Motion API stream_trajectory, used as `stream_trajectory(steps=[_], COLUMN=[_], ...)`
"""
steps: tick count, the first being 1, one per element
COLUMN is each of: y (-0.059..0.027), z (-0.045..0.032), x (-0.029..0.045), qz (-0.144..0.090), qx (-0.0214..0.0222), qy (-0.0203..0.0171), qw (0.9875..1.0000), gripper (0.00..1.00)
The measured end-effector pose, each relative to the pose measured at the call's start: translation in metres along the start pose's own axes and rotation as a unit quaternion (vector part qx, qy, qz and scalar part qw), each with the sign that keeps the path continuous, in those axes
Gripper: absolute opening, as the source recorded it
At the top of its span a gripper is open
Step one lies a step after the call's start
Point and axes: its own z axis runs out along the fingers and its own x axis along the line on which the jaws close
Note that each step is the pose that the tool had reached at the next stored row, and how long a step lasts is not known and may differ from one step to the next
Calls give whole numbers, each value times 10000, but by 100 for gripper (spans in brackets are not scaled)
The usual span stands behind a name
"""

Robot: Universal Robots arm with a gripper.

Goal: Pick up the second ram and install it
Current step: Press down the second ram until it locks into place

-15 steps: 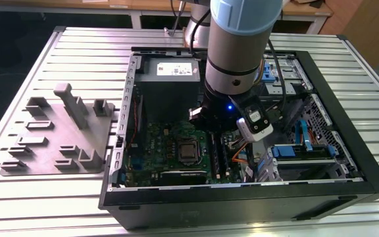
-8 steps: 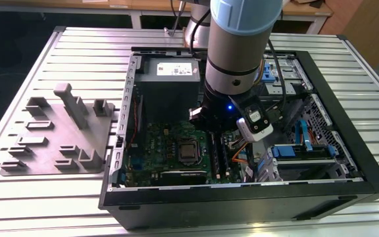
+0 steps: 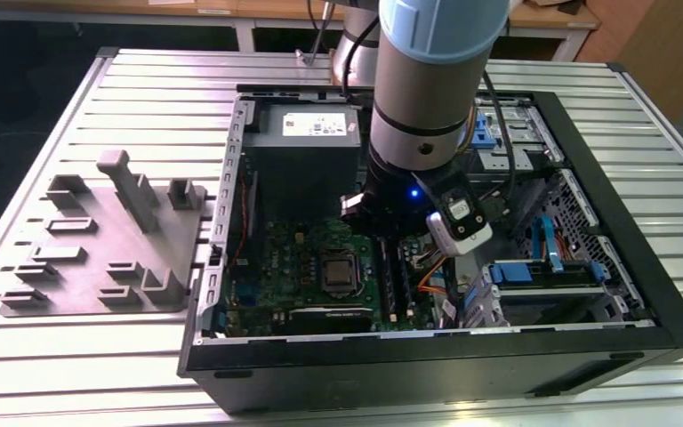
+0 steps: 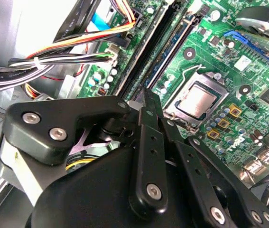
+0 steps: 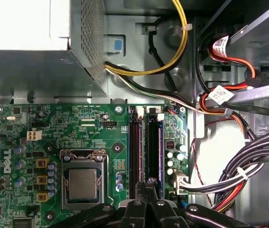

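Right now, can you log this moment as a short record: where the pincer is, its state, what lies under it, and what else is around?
location: pincer inside the open computer case, low over the green board
state: tips together, nothing seen between them
under the tips: one end of the two long black sockets
second ram: cannot be told apart from the dark sockets
beside the sockets: processor
outside the case: grey fixture plate, on the exterior view's left
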Motion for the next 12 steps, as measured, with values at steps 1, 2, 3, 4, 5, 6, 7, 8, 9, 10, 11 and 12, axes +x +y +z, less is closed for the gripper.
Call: stream_trajectory(steps=[1, 2, 3, 4, 5, 6, 7, 8, 9, 10, 11, 12], y=[7, 16, 29, 44, 59, 73, 88, 104, 121, 139, 158, 177], z=[0, 1, 2, 3, 4, 5, 6, 7, 7, 8, 10, 11], x=[0, 1, 1, 1, 1, 2, 2, 2, 3, 3, 3, 4], qz=[0, 0, 0, 0, 0, 0, 0, 0, 0, 0, 0, 0], qx=[0, 0, 0, -1, -1, -1, -1, -1, 0, 0, -1, -1], qy=[0, 0, 0, 0, 0, 0, 0, 0, 0, 0, 0, 0], qw=[10000, 10000, 10000, 10000, 10000, 10000, 10000, 10000, 10000, 10000, 10000, 10000], gripper=[10, 10, 10, 10, 10, 10, 10, 10, 10, 10, 10, 10])
